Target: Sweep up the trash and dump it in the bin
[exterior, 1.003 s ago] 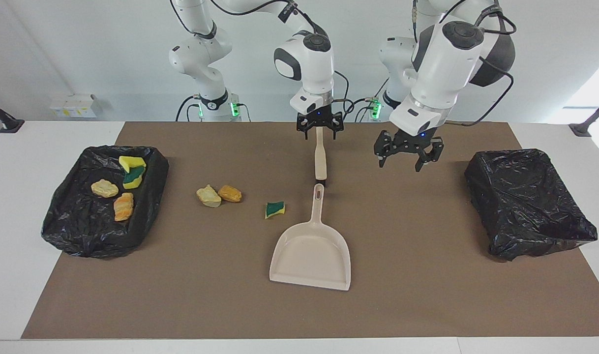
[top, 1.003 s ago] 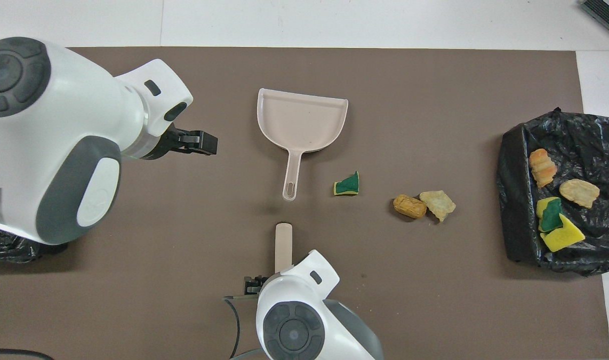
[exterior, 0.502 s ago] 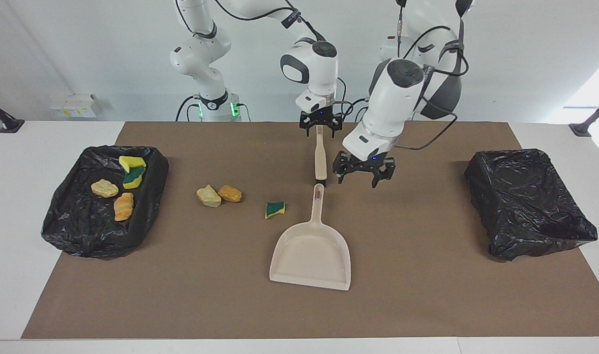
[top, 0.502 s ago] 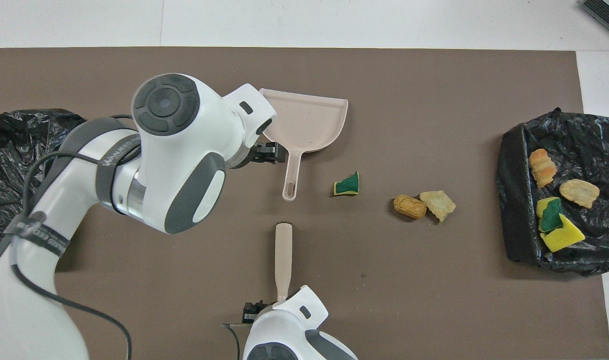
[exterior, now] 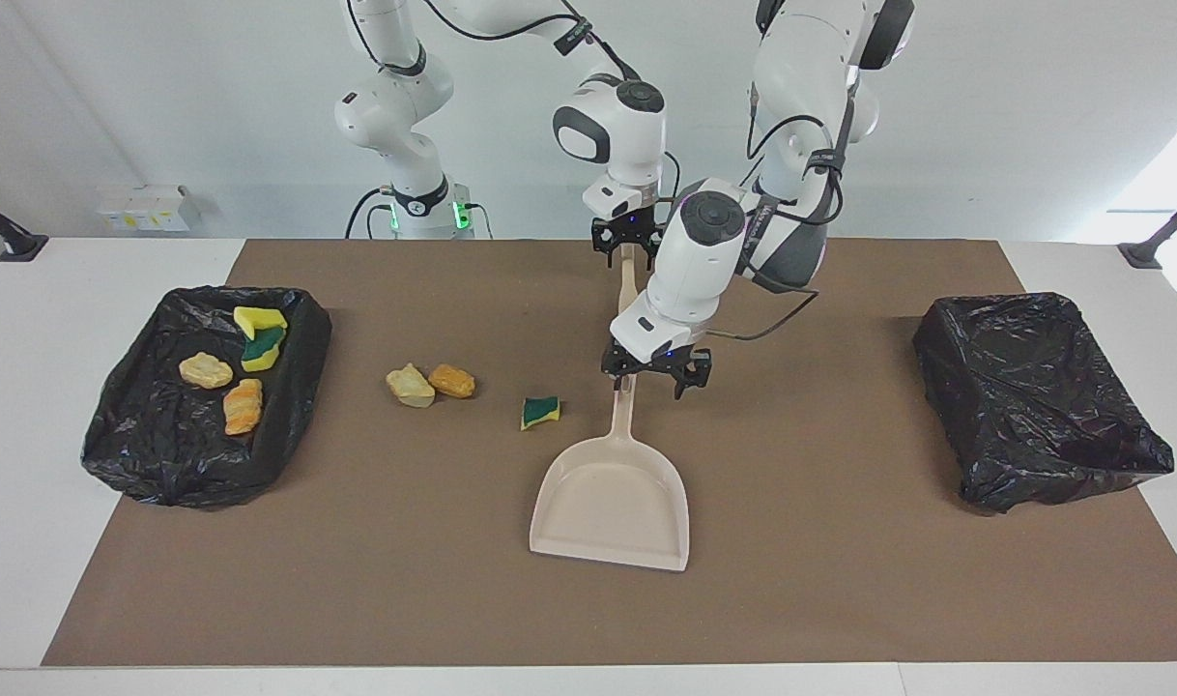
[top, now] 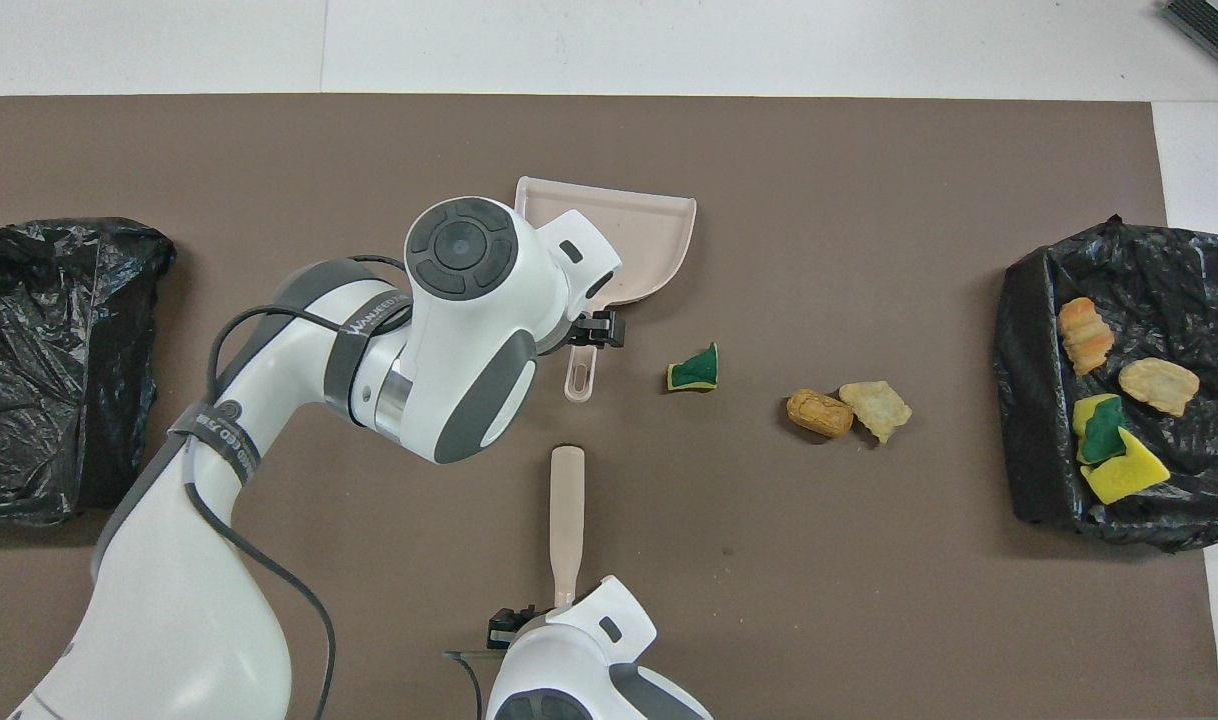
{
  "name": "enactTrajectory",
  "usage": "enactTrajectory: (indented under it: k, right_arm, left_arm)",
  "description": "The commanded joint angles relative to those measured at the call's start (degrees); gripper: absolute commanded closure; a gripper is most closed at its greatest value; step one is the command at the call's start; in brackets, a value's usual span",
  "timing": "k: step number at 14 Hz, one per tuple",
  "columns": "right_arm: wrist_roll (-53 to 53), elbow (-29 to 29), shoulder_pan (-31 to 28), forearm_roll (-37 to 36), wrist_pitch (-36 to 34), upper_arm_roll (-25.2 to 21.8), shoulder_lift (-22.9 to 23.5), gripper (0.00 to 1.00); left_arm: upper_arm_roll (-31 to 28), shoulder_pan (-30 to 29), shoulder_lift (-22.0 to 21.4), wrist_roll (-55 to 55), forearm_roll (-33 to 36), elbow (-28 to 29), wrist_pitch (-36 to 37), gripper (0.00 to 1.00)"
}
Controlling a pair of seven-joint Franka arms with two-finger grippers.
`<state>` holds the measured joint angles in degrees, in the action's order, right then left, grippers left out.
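Observation:
The beige dustpan (exterior: 613,503) lies mid-mat, its handle (top: 579,378) pointing toward the robots. My left gripper (exterior: 654,380) is open, low over that handle, fingers not yet around it. My right gripper (exterior: 630,246) is closing on the beige brush (top: 567,500), whose handle points at the dustpan. A green-and-yellow sponge scrap (exterior: 540,412) lies beside the dustpan handle. Two bread lumps (exterior: 412,385) (exterior: 451,381) lie farther toward the right arm's end. Several scraps (exterior: 243,406) sit in the black-lined bin (exterior: 154,454) there.
A second black-lined bin (exterior: 1033,406) stands at the left arm's end of the table, nothing showing in it. The brown mat (exterior: 840,580) covers most of the white table.
My left arm has swung from over the mat near the left-end bin to over the dustpan handle and come down. The right gripper has come down to the brush.

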<state>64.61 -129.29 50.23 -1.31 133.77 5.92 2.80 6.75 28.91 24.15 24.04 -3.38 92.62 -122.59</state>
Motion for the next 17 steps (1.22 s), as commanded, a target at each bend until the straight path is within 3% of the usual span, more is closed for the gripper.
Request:
enactTrajectory:
  k: [1, 3, 4, 8, 9, 10, 11, 12, 13, 14, 15, 17]
  right_arm:
    - [0.95, -0.79, 0.22, -0.98, 0.88, -0.21, -0.26, 0.72]
    - [0.52, -0.52, 0.13, -0.89, 0.7, -0.21, 0.01, 0.95]
    - [-0.1, -0.26, -0.31, -0.28, 0.35, -0.21, 0.53, 1.0]
    - [-2.56, 3.69, -0.66, -0.1, -4.73, -0.21, 1.76, 1.0]
    - [-2.56, 3.78, -0.75, -0.1, -5.27, -0.3, 1.42, 1.0]
    - [-2.56, 3.7, -1.1, -0.1, -5.97, -0.38, 1.07, 1.0]
    - [-2.48, 3.7, -1.8, -0.1, -7.54, -0.39, 0.63, 1.0]
    - [-2.48, 3.7, -2.5, -0.1, -8.26, -0.39, -0.16, 1.0]
    - [-2.56, 3.7, -3.38, -0.1, -9.48, -0.39, -0.78, 1.0]
    - [-2.65, 3.7, -4.26, -0.1, -10.8, -0.39, -1.65, 1.0]
    - [-2.74, 3.7, -5.05, -0.1, -12.2, -0.39, -2.53, 1.0]
    - [-4.4, 3.52, -6.89, -0.1, -15.37, -0.39, -4.55, 1.0]
  left_arm:
    - [-1.03, 2.38, 1.6, 2.51, 0.04, 0.01, -2.83, 0.0]
    - [-1.03, 2.91, 1.95, 2.5, 0.13, 1.41, -2.74, 0.0]
    - [-1.03, 2.74, 1.95, 2.42, 0.39, 1.6, -2.83, 0.0]
    - [-1.03, 2.38, 2.3, 2.33, 2.5, 0.9, -2.74, 0.02]
    - [-1.03, 2.56, 2.3, 2.42, 2.5, 0.89, -2.56, 0.28]
    - [-1.03, 2.56, 2.22, 2.33, 2.42, 1.07, -2.48, 0.46]
    - [-1.03, 2.56, 2.22, 2.42, 2.42, 1.16, -2.3, 0.57]
    - [-1.03, 2.82, 2.22, 2.5, 2.42, 1.16, -2.04, 0.58]
    - [-1.03, 2.82, 2.22, 2.51, 2.42, 1.24, -1.95, 0.66]
    - [-1.03, 2.82, 2.13, 2.51, 2.42, 1.07, -1.34, 0.89]
    - [-1.12, 2.65, 2.13, 2.33, 2.59, 0.9, -0.55, 1.0]
    - [-1.03, 2.29, 1.69, 1.46, 5.82, 0.46, 1.47, 1.0]
